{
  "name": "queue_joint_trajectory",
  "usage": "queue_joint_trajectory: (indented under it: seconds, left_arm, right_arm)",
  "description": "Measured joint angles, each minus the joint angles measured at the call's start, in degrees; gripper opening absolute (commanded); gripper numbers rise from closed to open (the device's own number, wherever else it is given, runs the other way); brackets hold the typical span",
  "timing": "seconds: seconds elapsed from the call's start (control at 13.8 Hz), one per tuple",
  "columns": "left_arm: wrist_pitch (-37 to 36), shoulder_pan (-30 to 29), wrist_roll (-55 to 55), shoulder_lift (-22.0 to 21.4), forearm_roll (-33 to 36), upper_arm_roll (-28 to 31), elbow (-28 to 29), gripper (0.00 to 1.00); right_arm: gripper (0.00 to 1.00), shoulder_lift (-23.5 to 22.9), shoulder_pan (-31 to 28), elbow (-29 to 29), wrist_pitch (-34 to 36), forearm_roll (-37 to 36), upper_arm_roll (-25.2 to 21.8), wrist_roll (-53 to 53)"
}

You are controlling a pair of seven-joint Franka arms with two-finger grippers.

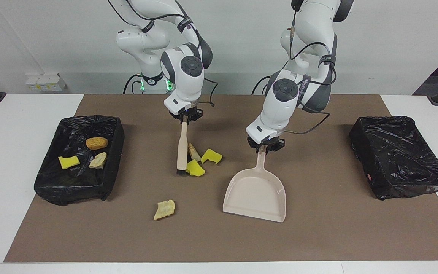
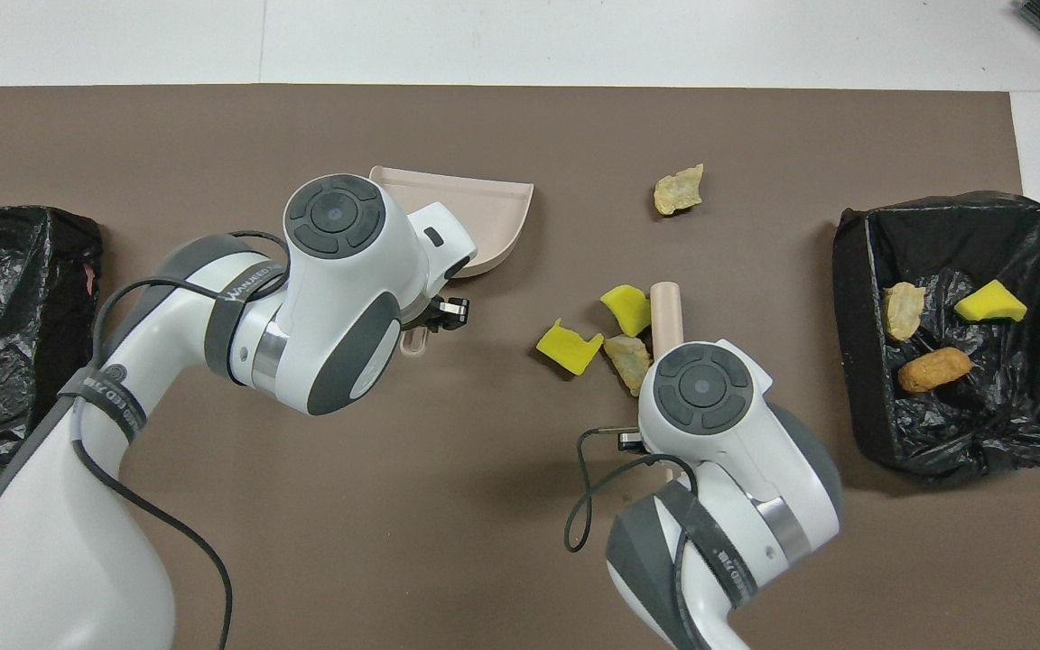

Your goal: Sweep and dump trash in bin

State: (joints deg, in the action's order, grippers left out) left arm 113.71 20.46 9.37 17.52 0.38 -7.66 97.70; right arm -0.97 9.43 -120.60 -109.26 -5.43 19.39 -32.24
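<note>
My right gripper [image 1: 184, 116] is shut on the top of the beige brush [image 1: 182, 146], whose bristle end rests on the mat. Against the brush lies a cluster of trash: two yellow sponge chunks [image 1: 195, 168] [image 1: 212, 156] and a pale lump [image 1: 193, 151]. Another pale lump [image 1: 164, 209] lies alone, farther from the robots. My left gripper [image 1: 265, 147] is shut on the handle of the beige dustpan [image 1: 255, 194], which lies beside the cluster toward the left arm's end. The black-lined bin [image 1: 70, 192] at the right arm's end holds three scraps. From overhead the brush [image 2: 666, 307] pokes out from under the right wrist.
A second black-lined bin [image 1: 399, 156] stands at the left arm's end of the brown mat [image 1: 337, 236]. White table shows around the mat. Cables hang from both wrists.
</note>
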Motion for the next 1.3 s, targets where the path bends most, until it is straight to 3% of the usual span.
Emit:
queue_joint_trajectory:
  seconds: [0.29, 0.51, 0.72, 1.01, 1.16, 1.3]
  left_arm:
    - [-4.2, -5.5, -16.5, -3.3, 0.3, 0.2, 0.3, 0.0]
    - [-4.5, -10.6, -31.4, -6.7, 0.4, 0.2, 2.7, 0.0]
    - [-4.4, -16.5, -50.2, -11.6, 0.5, 0.3, 7.6, 0.0]
    - [-3.9, -24.1, -76.6, -13.4, 0.5, 0.4, 11.3, 0.0]
    - [-2.8, -24.4, -81.6, -14.0, 0.5, 0.1, 13.6, 0.0]
    - [1.4, -24.1, -82.7, -14.7, 0.5, -0.9, 18.2, 0.0]
  right_arm:
    - [0.0, -0.4, -3.8, 8.1, 3.8, -0.5, -1.0, 9.4]
    - [0.0, -3.8, -7.7, 12.2, 3.2, -5.3, -1.3, 17.1]
    - [0.0, -10.3, -12.5, 17.3, 1.8, -10.4, -1.5, 25.5]
    - [0.0, -23.3, -13.6, 29.4, 0.3, -18.9, -1.6, 28.3]
    - [0.0, -28.6, -13.5, 34.3, 0.1, -20.6, -1.5, 29.0]
    - [0.0, -30.9, -13.2, 35.8, 0.0, -20.6, -1.1, 29.1]
